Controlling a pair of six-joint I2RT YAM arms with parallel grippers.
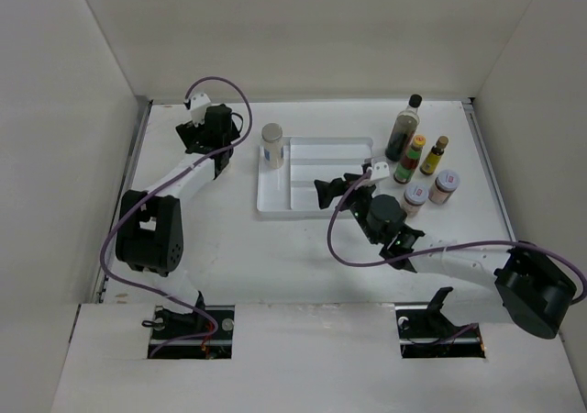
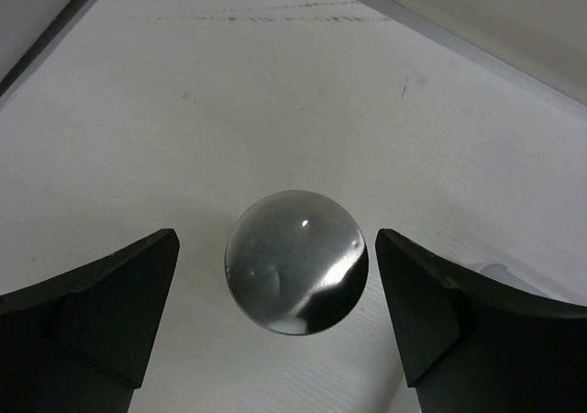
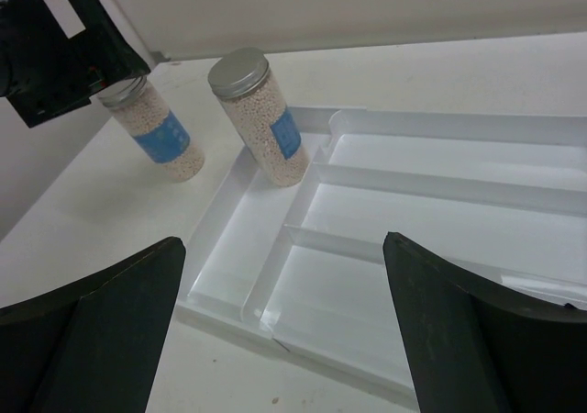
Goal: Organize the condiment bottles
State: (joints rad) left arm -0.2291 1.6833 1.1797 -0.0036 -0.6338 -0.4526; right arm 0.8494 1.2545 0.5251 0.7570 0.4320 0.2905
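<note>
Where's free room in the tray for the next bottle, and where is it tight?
The tray is bare except one jar at the far end of its left slot; the long slots beside it are free. Tight: the bottles clustered right of the tray's far corner.

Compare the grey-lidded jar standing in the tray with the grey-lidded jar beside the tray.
The jar in the tray stands in the white tray's narrow side compartment; the jar outside stands on the table. The open left tool straddles the jar outside; nothing flanks the jar in the tray. Both are upright, grey-lidded, blue-labelled and filled with pale granules.
</note>
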